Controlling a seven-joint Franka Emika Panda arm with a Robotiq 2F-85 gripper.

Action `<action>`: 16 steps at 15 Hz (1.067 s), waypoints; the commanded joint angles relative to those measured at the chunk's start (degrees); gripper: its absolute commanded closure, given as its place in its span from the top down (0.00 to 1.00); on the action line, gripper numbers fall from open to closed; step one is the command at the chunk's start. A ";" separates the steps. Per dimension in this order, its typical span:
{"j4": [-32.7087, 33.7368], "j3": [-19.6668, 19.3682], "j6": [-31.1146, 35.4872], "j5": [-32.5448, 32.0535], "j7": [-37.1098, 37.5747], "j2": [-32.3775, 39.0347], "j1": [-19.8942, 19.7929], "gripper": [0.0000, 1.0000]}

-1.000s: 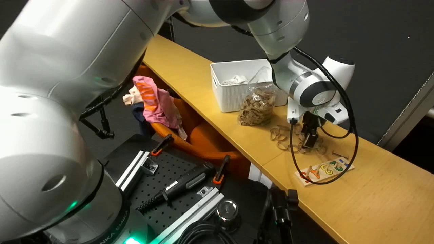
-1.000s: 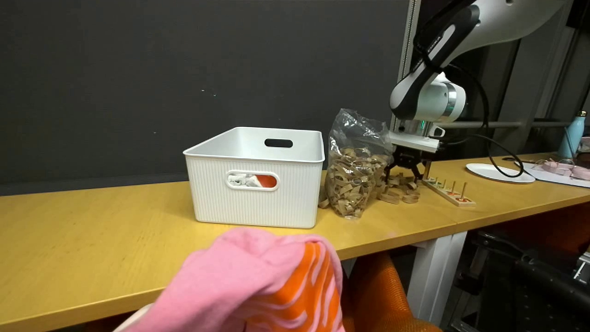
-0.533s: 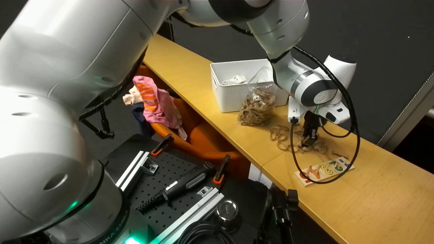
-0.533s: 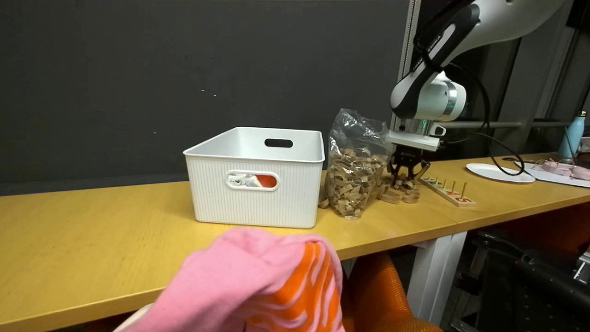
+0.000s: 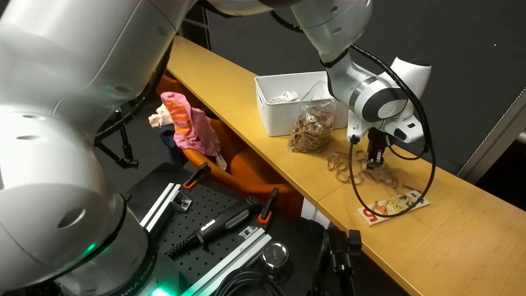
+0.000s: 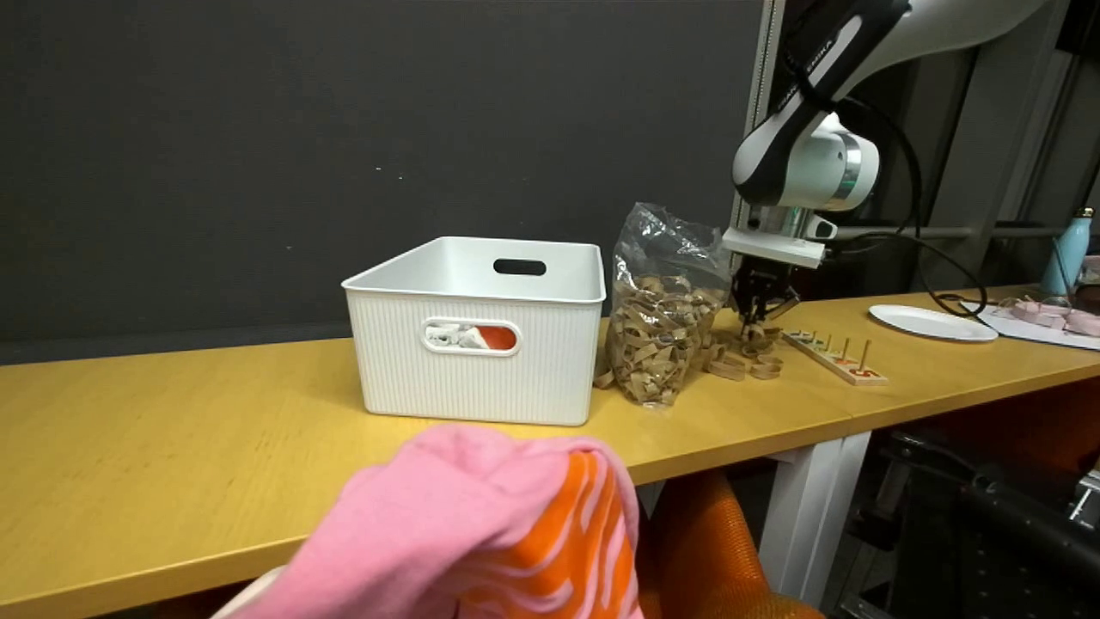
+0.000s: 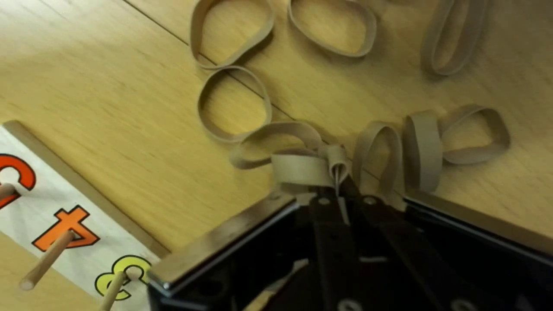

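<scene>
Wood-topped desk (image 6: 172,447) is bearing loose rubber bands (image 7: 422,151); the end effector (image 7: 339,190), virtually closed, is pinching a curled band (image 7: 333,154); lifting slowly, vertically, should be sparing neighbours.

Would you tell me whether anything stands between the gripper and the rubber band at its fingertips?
Nothing visible does: in the wrist view, the gripper is shut directly on a rubber band. Loose bands lie close around it, and the numbered peg board lies off to one side.
</scene>
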 commanded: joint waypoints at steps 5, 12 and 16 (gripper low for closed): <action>-23.88 -3.79 14.58 -0.97 0.06 -21.79 6.92 0.01; -36.67 -10.62 27.77 -13.45 6.73 -38.06 18.92 0.01; -35.36 -13.48 27.40 -25.69 16.49 -39.66 24.30 0.01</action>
